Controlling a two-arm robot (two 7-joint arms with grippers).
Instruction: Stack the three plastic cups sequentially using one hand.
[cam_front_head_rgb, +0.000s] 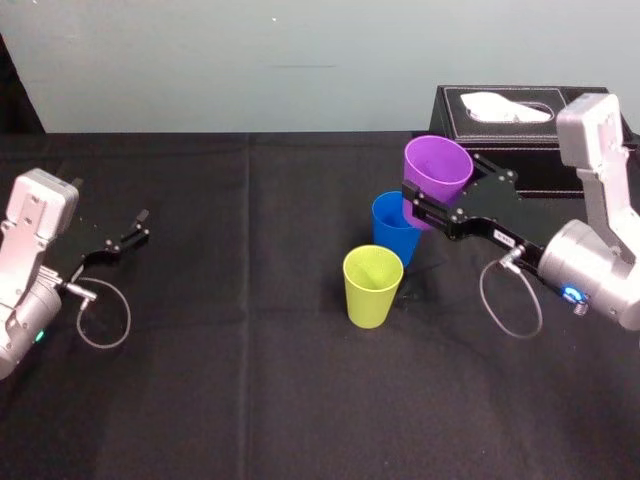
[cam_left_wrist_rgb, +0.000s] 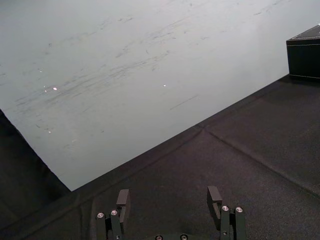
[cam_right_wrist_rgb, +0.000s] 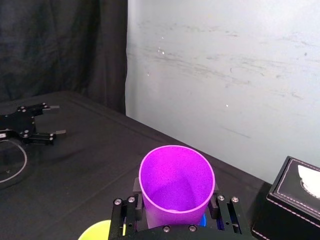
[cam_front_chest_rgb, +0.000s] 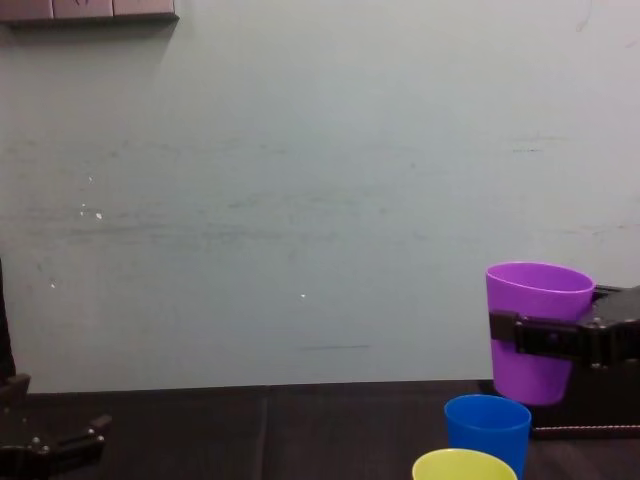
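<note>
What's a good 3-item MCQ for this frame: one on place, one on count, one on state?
1. Where is the purple cup?
A. standing on the table
B. held off the table in the right claw
C. nested in another cup

2. How many cups stand on the table?
A. one
B. two
C. three

3. What state is the left claw in?
A. open, holding nothing
B. shut on a cup
C. shut, holding nothing

Key:
1 B: the right claw is clamped around its wall, and the chest view shows its base up off the table.
2 B: the blue cup and the yellow-green cup stand there.
3 A: its jaws stand apart over bare cloth at the table's left.
</note>
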